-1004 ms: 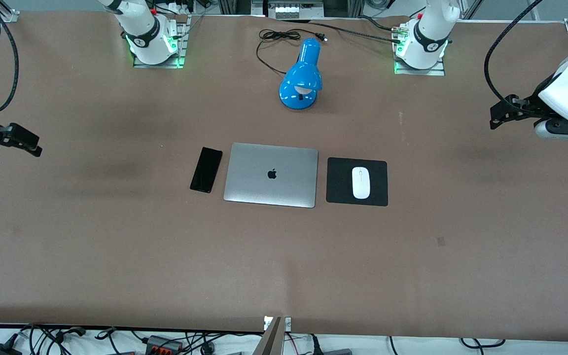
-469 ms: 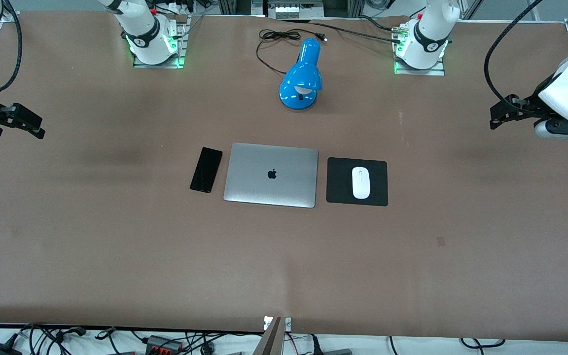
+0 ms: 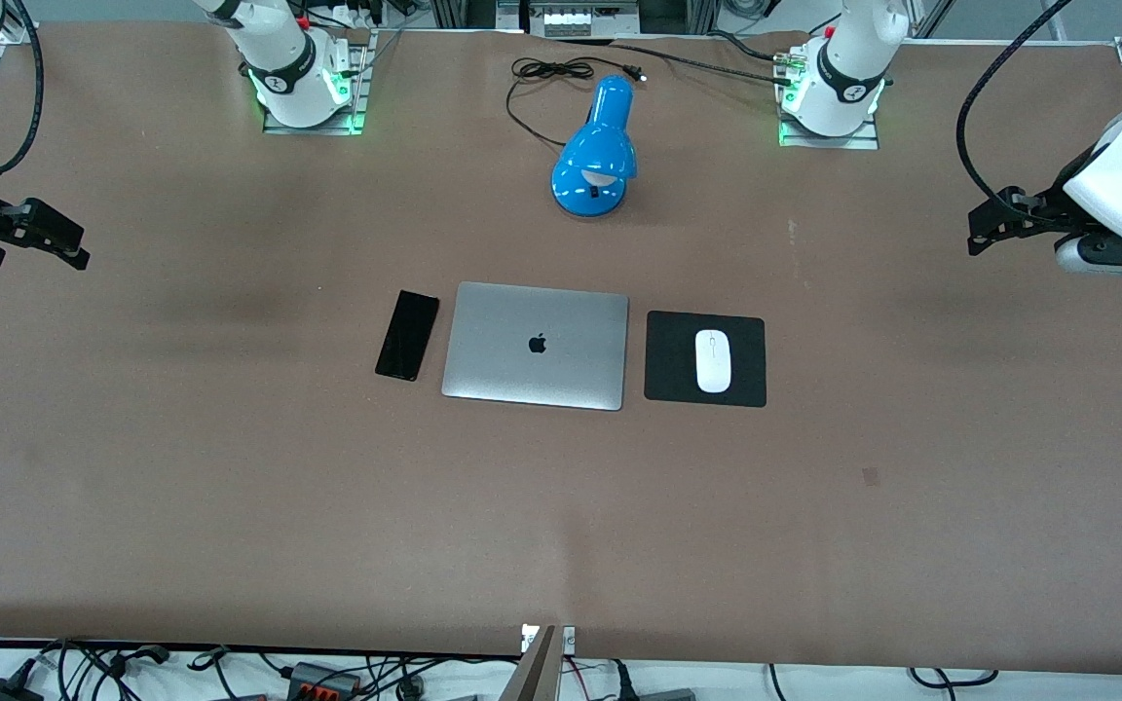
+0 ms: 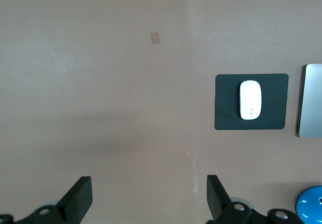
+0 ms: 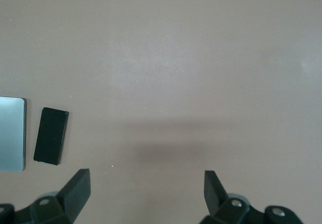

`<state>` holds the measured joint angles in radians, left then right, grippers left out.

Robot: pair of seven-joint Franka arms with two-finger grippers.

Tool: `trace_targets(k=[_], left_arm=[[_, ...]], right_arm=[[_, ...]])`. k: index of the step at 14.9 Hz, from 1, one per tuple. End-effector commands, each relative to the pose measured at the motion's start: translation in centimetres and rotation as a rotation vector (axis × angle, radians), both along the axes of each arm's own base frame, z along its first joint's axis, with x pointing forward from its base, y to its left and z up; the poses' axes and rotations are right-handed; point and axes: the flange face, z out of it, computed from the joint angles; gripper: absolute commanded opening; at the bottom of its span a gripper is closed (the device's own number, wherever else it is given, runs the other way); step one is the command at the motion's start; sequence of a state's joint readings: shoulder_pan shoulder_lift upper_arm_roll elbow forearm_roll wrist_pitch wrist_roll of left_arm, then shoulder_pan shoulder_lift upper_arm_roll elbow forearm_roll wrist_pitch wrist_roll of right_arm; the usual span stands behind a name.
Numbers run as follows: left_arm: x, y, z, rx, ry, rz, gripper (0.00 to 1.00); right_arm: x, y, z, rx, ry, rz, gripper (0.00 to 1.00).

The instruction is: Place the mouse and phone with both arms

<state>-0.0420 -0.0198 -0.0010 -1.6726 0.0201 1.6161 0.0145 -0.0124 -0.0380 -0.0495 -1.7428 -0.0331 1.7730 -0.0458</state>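
Hovering spread-fingered over bare table at its own end, left gripper point(image 3: 978, 226), right gripper point(image 3: 74, 253) likewise apart at its end, small white oval mouse point(image 3: 713, 360) on square black mat point(image 3: 668, 356), slim black phone point(image 3: 407, 335) beside closed silver laptop point(image 3: 535, 345), blue desk lamp point(image 3: 597, 151) farther from the camera.

A brown worktop point(image 3: 230, 506) fills nearly the whole frame — matte, evenly lit, with soft shadow patches. Along the bottom edge, a pale strip holds tangled black cables point(image 3: 113, 667) and plugs.
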Motion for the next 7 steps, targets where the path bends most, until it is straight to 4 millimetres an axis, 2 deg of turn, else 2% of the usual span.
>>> trace_targets(k=[1, 7], left_arm=[[0.32, -0.03, 0.51, 0.013, 0.006, -0.023, 1.0], [0.3, -0.03, 0.5, 0.013, 0.008, -0.023, 1.0]], right_arm=[[-0.35, 0.18, 0.81, 0.008, -0.001, 0.014, 1.0], [-0.39, 0.27, 0.96, 0.008, -0.003, 0.01, 1.0]])
